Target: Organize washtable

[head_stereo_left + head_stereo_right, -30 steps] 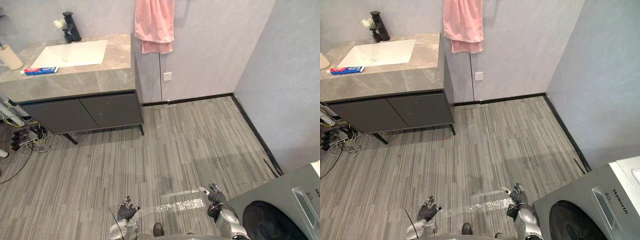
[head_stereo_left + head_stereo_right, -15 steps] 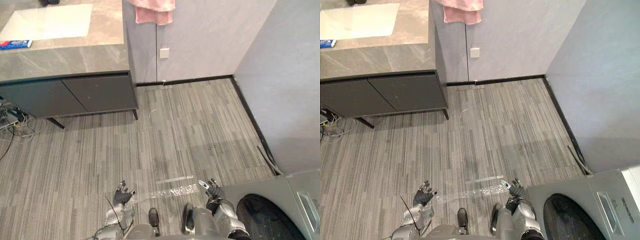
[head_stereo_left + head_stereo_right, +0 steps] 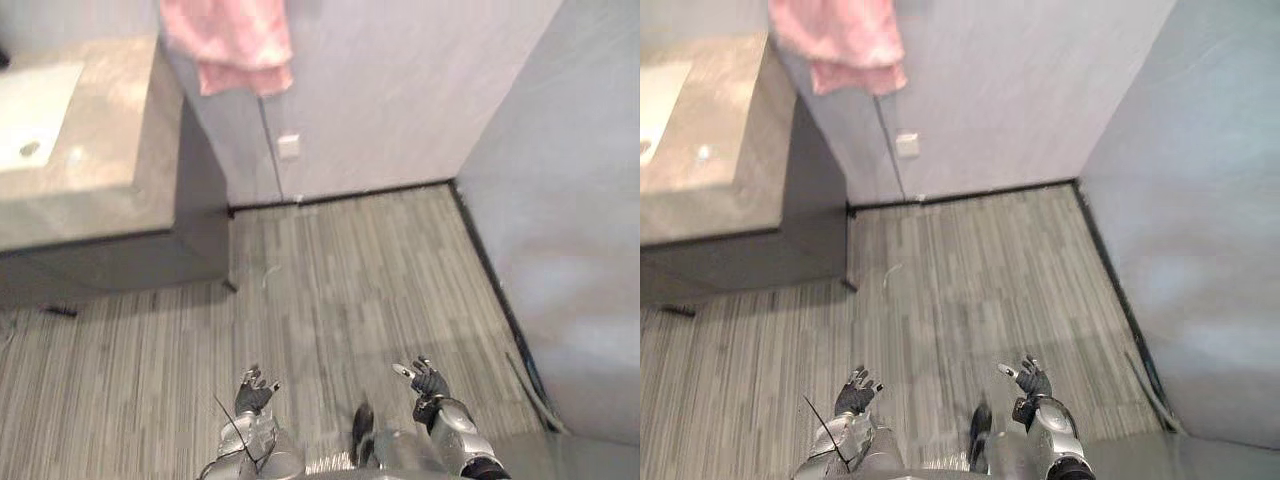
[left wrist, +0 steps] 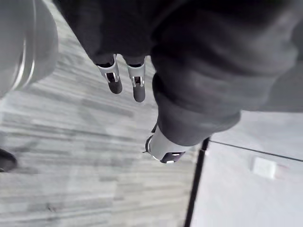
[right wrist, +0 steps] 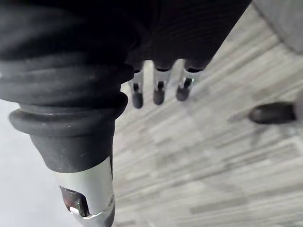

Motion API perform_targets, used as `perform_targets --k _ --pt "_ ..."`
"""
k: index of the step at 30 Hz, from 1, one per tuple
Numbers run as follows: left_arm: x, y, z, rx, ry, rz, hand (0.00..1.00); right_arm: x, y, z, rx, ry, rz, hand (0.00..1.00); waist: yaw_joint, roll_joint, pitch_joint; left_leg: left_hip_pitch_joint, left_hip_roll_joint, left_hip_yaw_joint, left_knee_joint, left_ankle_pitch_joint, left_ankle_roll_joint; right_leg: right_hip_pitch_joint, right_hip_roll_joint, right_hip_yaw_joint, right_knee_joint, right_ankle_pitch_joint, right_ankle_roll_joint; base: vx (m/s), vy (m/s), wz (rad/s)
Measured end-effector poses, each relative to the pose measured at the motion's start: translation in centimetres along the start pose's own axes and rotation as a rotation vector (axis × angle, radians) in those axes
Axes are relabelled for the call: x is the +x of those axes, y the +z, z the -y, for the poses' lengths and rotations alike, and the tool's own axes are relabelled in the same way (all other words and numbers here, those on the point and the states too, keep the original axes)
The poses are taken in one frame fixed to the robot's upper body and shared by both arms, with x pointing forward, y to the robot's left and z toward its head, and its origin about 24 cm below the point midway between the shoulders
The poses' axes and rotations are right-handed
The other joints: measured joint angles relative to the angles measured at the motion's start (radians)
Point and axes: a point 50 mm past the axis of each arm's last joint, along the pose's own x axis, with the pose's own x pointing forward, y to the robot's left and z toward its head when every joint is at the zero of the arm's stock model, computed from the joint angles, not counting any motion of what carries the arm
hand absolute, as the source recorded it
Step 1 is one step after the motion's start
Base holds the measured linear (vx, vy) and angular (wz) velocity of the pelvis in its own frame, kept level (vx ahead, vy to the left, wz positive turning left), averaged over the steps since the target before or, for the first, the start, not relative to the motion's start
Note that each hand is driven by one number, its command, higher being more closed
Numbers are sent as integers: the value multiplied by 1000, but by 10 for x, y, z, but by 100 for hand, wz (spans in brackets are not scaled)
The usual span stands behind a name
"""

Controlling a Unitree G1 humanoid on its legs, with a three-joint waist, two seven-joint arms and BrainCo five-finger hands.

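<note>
Two robot hands are hanging low over the striped grey floor [image 3: 340,270], well apart from the washtable. The left robot hand [image 3: 254,393] is showing at the lower left of the head views. Its fingers [image 4: 113,81] are extending straight, with the thumb [image 4: 163,150] standing apart from them, and it is holding nothing. The right robot hand [image 3: 428,381] is showing at the lower right. Its fingers [image 5: 159,92] are likewise extending straight, its thumb [image 5: 87,201] is standing apart, and nothing is lying between them.

The grey stone tabletop [image 3: 110,150] of the washtable is occupying the upper left of the head views. A white sink [image 3: 25,125] is sitting recessed in it at the far left edge. A dark cabinet [image 3: 120,265] is sitting directly beneath the tabletop. A pink towel [image 3: 228,45] is hanging on the wall to the right of the tabletop's right end. A white wall socket [image 3: 289,147] is sitting on the wall below the towel, just beside the cabinet. Whether any loose items are lying on the tabletop cannot be told.
</note>
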Motion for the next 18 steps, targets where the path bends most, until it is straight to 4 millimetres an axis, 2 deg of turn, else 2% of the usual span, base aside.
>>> perform_targets --k 2,3,4,5,6,7,8,9,10,11,13,14,16,17,18 --pt "0 4 1 -26 0 16 0 2 5 1 -18 0 14 0 3 -6 3 -93 -37 13 -112 -1 0 57 0 19 -29 0 1 577 -86 -29" --pt "1 6 -1 -41 11 23 0 4 13 -4 -23 12 38 0 10 -1 5 -153 -72 25 -234 -1 0 78 -5 35 -41 -3 6 600 35 -55" --pt "1 8 -5 -63 28 31 0 5 15 -7 -12 19 45 0 24 -23 18 -177 -138 34 -411 7 1 110 -32 33 -47 -31 51 400 46 -55" --pt "2 10 -5 -80 33 41 0 4 14 -7 -7 18 44 0 30 -27 20 -184 -172 28 -514 18 3 130 -43 29 -53 -44 72 625 131 -45" --pt "1 10 -5 -98 40 39 0 3 10 -3 -3 7 32 0 37 -18 15 -181 -222 13 -738 93 15 183 -46 27 -71 -67 108 583 191 -40" --pt "-1 5 -6 -110 45 27 0 0 4 4 4 -10 19 0 49 6 2 -176 -241 -3 -893 160 36 227 -34 36 -85 -90 143 698 254 -48" --pt "-3 1 -7 -114 52 17 0 -1 1 8 4 -20 11 0 56 27 -7 -181 -236 -20 -917 217 79 247 -25 47 -86 -106 162 590 263 -63" --pt "-5 -2 -13 -118 73 12 0 -2 -2 5 7 -13 -2 0 70 -1 -15 -184 -252 -35 -874 370 150 273 -48 60 -81 -130 183 534 264 -35" --pt "-2 7 -19 -123 90 40 0 -1 -2 -3 22 12 5 0 62 -46 -22 -188 -294 -24 -867 341 165 244 -95 60 -36 -119 173 522 255 -17" --pt "-1 9 -21 -122 94 51 0 -1 0 -5 23 19 9 0 57 -52 -23 -189 -306 -22 -864 335 174 220 -113 67 3 -106 168 514 269 15" --pt "-3 7 -24 -125 105 47 0 1 4 -9 21 33 20 0 55 -60 -24 -177 -328 1 -802 268 194 164 -148 103 153 -66 188 527 234 2" --pt "-6 3 -30 -134 130 39 0 0 2 -11 18 42 16 0 58 -60 -23 -143 -334 7 -719 175 199 142 -168 117 301 0 200 528 190 -5" --pt "-8 1 -38 -122 147 31 0 -1 -2 -15 44 54 6 0 54 -59 -26 -95 -336 2 -680 98 199 81 -185 118 496 119 212 484 187 -1" --pt "-9 0 -41 -111 151 28 0 -3 -6 -18 63 62 -1 0 55 -66 -30 -55 -341 0 -672 49 187 -5 -207 119 685 102 223 411 162 -7" --pt "-9 2 -44 -98 159 31 0 -3 -8 -19 77 62 -5 0 53 -65 -30 -10 -341 0 -687 24 183 -101 -225 87 826 7 192 366 132 -11"
